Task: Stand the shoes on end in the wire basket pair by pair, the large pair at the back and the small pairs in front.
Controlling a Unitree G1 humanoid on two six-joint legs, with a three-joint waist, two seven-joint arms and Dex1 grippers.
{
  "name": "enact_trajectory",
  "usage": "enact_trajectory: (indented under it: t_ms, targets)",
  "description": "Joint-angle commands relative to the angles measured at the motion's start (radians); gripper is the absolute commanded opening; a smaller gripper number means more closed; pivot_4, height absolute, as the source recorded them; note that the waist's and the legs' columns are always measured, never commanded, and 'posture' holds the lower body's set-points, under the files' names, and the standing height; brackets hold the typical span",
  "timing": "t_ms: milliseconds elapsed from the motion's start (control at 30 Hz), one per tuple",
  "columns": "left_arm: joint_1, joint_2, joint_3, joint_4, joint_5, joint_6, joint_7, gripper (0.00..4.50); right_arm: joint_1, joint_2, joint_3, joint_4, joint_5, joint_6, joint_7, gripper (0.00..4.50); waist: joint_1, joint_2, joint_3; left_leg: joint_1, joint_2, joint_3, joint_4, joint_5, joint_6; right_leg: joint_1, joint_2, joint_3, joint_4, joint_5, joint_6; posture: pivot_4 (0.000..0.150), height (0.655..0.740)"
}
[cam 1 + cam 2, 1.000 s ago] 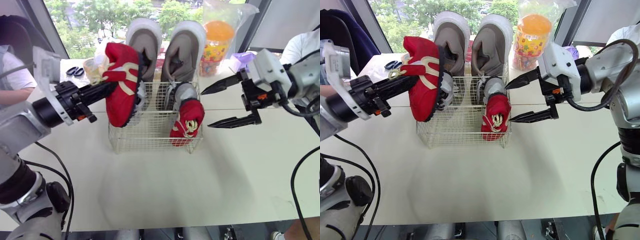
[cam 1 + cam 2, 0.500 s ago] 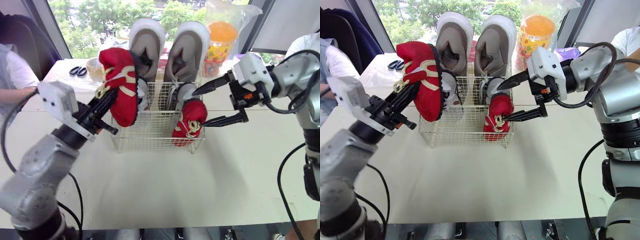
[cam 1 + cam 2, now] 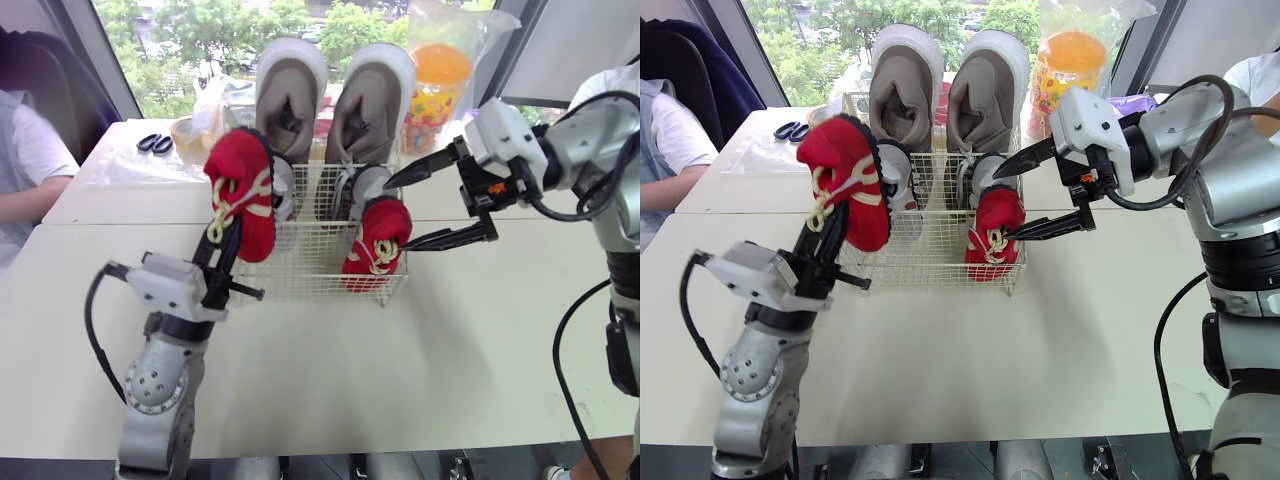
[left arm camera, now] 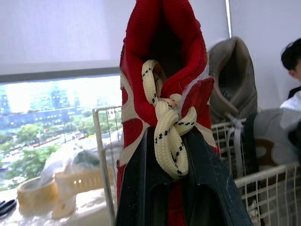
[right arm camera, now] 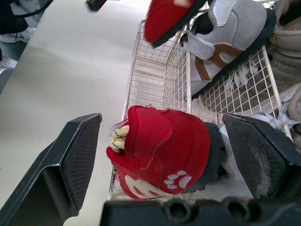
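Observation:
The wire basket (image 3: 300,283) holds two large taupe shoes (image 3: 290,92) on end at the back, two small grey-white shoes (image 3: 364,186) in the middle and one red shoe (image 3: 376,243) at its front right. My left gripper (image 3: 231,232) points upward, shut on a second red shoe (image 3: 243,192) with cream laces (image 4: 170,136), held upright at the basket's front left corner. My right gripper (image 3: 402,214) stands open to the right of the basket. Its fingers (image 5: 77,155) straddle the red shoe in the basket (image 5: 164,150) without touching it.
An orange snack jar in a plastic bag (image 3: 437,80) stands behind the basket on the right. Scissors (image 3: 152,143) and a beige roll (image 3: 184,134) lie at the back left. A seated person (image 3: 25,175) is at the left edge, another person's sleeve (image 3: 606,88) at the right.
My left arm has dropped lower and turned, so its gripper now points up with the red shoe upright at the basket's front left. The right gripper has hardly moved.

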Motion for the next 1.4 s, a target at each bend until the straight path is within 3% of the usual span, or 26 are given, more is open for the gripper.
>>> enact_trajectory:
  t_ms: [33, 500, 767, 800, 1067, 1133, 1233, 1400]
  targets:
    - [0.042, -0.022, -0.024, 0.003, 0.045, -0.11, 0.022, 0.03, -0.037, -0.019, -0.02, -0.033, 0.003, 0.007, 0.005, 4.5, 0.0, 0.0, 0.0, 0.0, 0.0, 0.0, 0.0, 0.0, 0.0, 0.0, 0.0, 0.0, 0.0, 0.0, 0.0, 0.15, 0.74]
    - [0.063, -0.102, -0.107, 0.244, 0.1, -0.311, 0.067, 0.03, -0.092, -0.023, 0.012, -0.007, -0.015, 0.02, 0.061, 4.5, 0.0, 0.002, -0.001, 0.0, 0.0, 0.0, 0.0, 0.0, 0.0, -0.001, 0.0, -0.001, 0.0, 0.0, 0.0, 0.15, 0.74]
    - [0.15, -0.097, -0.139, 0.236, 0.082, -0.292, 0.066, 0.03, -0.103, -0.012, 0.017, 0.005, -0.028, 0.011, 0.075, 4.5, -0.001, 0.002, -0.001, -0.001, 0.001, 0.001, 0.0, -0.001, 0.001, -0.001, 0.0, -0.001, -0.001, 0.0, 0.0, 0.15, 0.74]
    - [0.169, -0.089, -0.141, 0.227, 0.072, -0.287, 0.059, 0.82, -0.1, -0.011, 0.017, 0.005, -0.029, 0.009, 0.076, 4.5, -0.001, 0.002, -0.001, -0.001, 0.001, 0.001, 0.0, -0.001, 0.001, -0.001, 0.0, -0.001, -0.001, 0.0, 0.0, 0.15, 0.74]
    - [0.353, -0.012, -0.112, 0.106, 0.009, -0.24, 0.029, 4.44, -0.071, 0.003, 0.006, 0.004, -0.026, -0.005, 0.063, 4.5, -0.002, 0.002, -0.001, -0.002, 0.002, 0.002, -0.001, -0.001, 0.001, -0.004, -0.001, -0.001, -0.001, -0.001, -0.002, 0.15, 0.74]
    - [0.437, 0.056, -0.099, 0.041, -0.053, -0.203, -0.025, 4.44, -0.054, 0.003, -0.005, 0.007, -0.023, -0.01, 0.051, 4.5, -0.001, 0.002, 0.0, -0.002, 0.002, 0.002, -0.001, -0.001, 0.001, -0.004, -0.001, -0.001, -0.001, -0.001, -0.002, 0.15, 0.74]
    - [0.622, 0.243, 0.022, -0.112, -0.24, -0.098, -0.154, 4.44, -0.026, -0.002, -0.047, 0.014, -0.007, 0.0, 0.016, 4.5, -0.006, 0.001, -0.001, -0.003, 0.003, 0.002, -0.001, -0.002, 0.001, -0.005, -0.001, -0.001, -0.001, -0.003, -0.004, 0.15, 0.74]
    - [0.757, 0.573, 0.392, -0.216, -0.724, 0.151, -0.295, 4.44, -0.023, -0.013, -0.143, -0.006, 0.072, 0.097, -0.046, 4.5, -0.001, 0.005, 0.001, -0.004, 0.004, 0.001, -0.002, -0.001, 0.001, -0.01, 0.0, 0.0, 0.001, -0.003, -0.004, 0.15, 0.74]
